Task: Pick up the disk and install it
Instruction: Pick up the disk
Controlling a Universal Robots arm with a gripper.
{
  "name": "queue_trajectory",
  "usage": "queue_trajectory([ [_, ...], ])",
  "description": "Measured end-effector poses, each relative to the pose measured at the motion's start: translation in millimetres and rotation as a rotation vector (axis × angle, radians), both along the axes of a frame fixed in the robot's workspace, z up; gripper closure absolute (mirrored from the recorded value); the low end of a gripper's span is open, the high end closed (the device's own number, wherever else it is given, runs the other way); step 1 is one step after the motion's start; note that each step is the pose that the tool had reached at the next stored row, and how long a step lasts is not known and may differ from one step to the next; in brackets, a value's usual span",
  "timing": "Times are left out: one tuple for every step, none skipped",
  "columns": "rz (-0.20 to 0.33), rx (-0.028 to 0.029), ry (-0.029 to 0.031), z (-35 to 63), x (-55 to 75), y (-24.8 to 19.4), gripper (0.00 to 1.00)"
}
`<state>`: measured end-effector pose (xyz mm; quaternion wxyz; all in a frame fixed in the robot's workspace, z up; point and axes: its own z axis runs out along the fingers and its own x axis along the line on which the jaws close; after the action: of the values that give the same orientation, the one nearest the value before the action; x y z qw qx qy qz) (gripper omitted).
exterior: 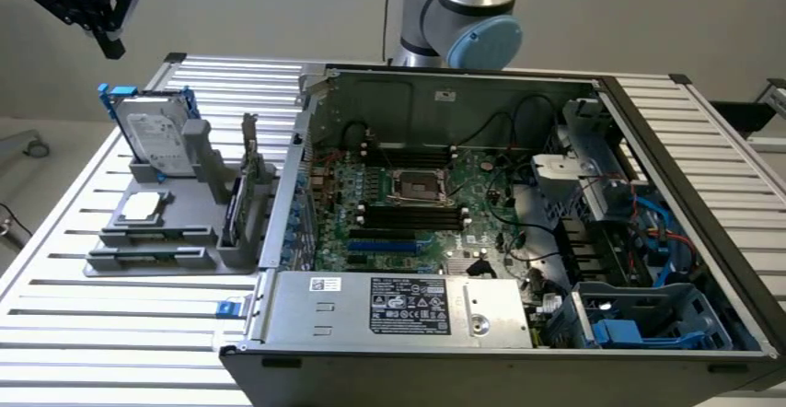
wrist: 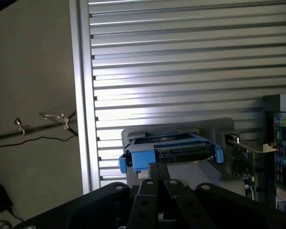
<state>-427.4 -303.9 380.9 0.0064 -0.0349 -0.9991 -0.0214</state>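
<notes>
Slatted aluminium counter [exterior: 123, 333] carries all you must watch. Your claw [exterior: 112, 48] hangs high above its corner on the exterior view's left, fingers pressed together and holding nothing. Below it the disk [exterior: 156, 135] stands upright in the grey holder [exterior: 184, 246], blue frame uppermost. Descending with fingers together, you would likely strike the frame and tip or jam the disk rather than grip it. Just beside it stands the thin circuit card [exterior: 249, 168], near enough to be clipped; a small silver chip [exterior: 140, 206] lies in front. The open computer case [exterior: 418, 98] beyond is crowded with cables.
</notes>
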Motion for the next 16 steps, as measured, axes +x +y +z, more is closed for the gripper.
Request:
queue_trajectory([
  [0.000, 0.0000, 0.0001, 0.0, 0.0, 0.0, 0.89],
  [0.000, 0.0000, 0.0000, 0.0, 0.0, 0.0, 0.89],
  [0.000, 0.0000, 0.0000, 0.0, 0.0, 0.0, 0.89],
  [0.000, 0.0000, 0.0000, 0.0, 0.0, 0.0, 0.89],
  [0.000, 0.0000, 0.0000, 0.0, 0.0, 0.0, 0.89],
  [0.000, 0.0000, 0.0000, 0.0, 0.0, 0.0, 0.89],
  [0.000, 0.0000, 0.0000, 0.0, 0.0, 0.0, 0.89],
  [0.000, 0.0000, 0.0000, 0.0, 0.0, 0.0, 0.89],
  [0.000, 0.0000, 0.0000, 0.0, 0.0, 0.0, 0.89],
  [0.000, 0.0000, 0.0000, 0.0, 0.0, 0.0, 0.89],
  [0.000, -0.0001, 0.0002, 0.0, 0.0, 0.0, 0.89],
  [0.003, -0.0003, 0.0003, 0.0, 0.0, 0.0, 0.89],
  [0.016, -0.0005, 0.0001, -0.2, -0.1, 0.0, 0.89],
  [0.034, -0.0007, -0.0001, -0.3, -0.1, 0.0, 0.89],
  [0.052, -0.0008, -0.0002, -0.4, -0.1, 0.0, 0.89],
  [0.070, -0.0008, -0.0001, -0.5, -0.1, 0.0, 0.89],
])
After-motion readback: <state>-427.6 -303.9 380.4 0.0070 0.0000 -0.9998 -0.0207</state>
